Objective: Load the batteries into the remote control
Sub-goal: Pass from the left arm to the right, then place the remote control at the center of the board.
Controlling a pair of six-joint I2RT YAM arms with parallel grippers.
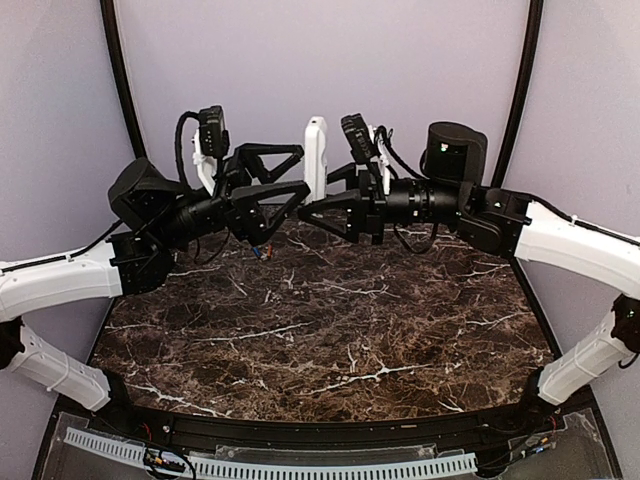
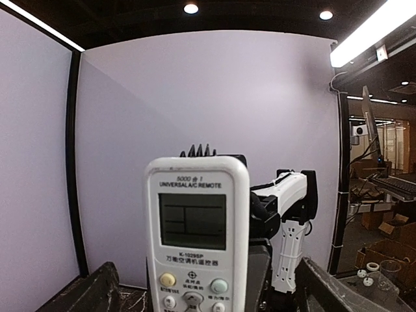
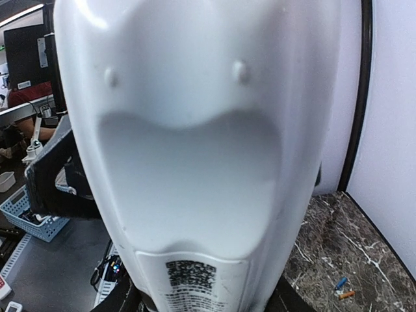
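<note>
The left gripper is open, its fingers on either side of the remote control without touching it. The batteries lie on the table below this gripper, so the left arm is the nearer one. The remote control stands upright, long axis vertical, back toward the right gripper, which is clamped on its lower end.

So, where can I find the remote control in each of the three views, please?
Top external: the remote control stands upright at upper centre.
Left wrist: remote control at lower centre, screen facing the camera.
Right wrist: remote control, back side, fills most of the picture.
Shared landmark: the marble table.
</note>
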